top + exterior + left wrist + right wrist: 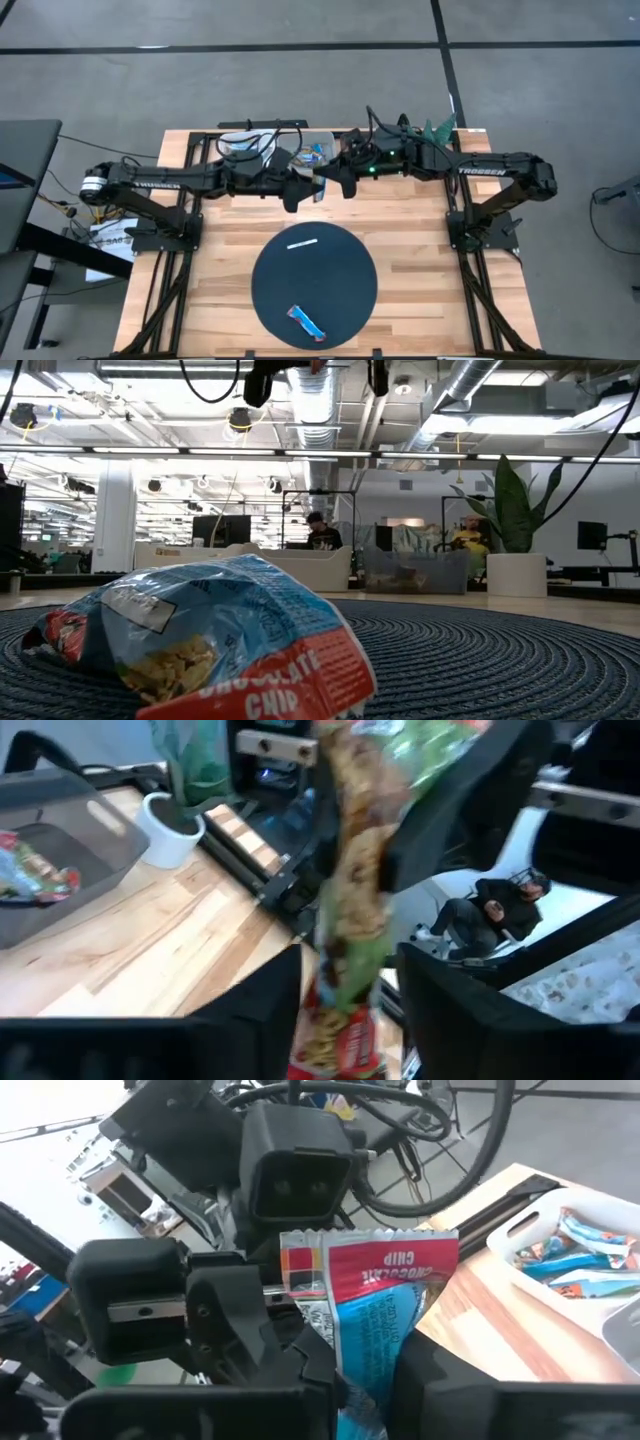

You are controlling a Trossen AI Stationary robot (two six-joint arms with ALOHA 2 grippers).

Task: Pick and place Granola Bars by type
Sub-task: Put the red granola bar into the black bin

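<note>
My two grippers meet high above the table's far middle. My right gripper (335, 183) is shut on a granola bar (375, 1320), blue and red in its wrist view and green and red in the left wrist view (350, 890). My left gripper (297, 195) is open, with its fingers on either side of the bar's red end (340, 1040). Another blue bar (307, 322) lies flat on the dark round mat (345, 290), close in the low view (200, 645). A thin white strip (301, 243) lies on the mat's far part. My right gripper pinches the bar's blue end (365, 1380) between its two fingers, level from the table's right. The bar sticks out past the fingertips toward my left gripper, its red end (385, 1265) free and clear of the table. My left gripper: I cannot tell whether its fingers (270, 1010) touch the red end.
A white bin (520, 1230) with several blue bars and a grey bin (90, 830) holding a bar stand at the table's far edge. A white pot with a plant (170, 835) stands at the far right corner. A person sits in the room beyond (500, 905).
</note>
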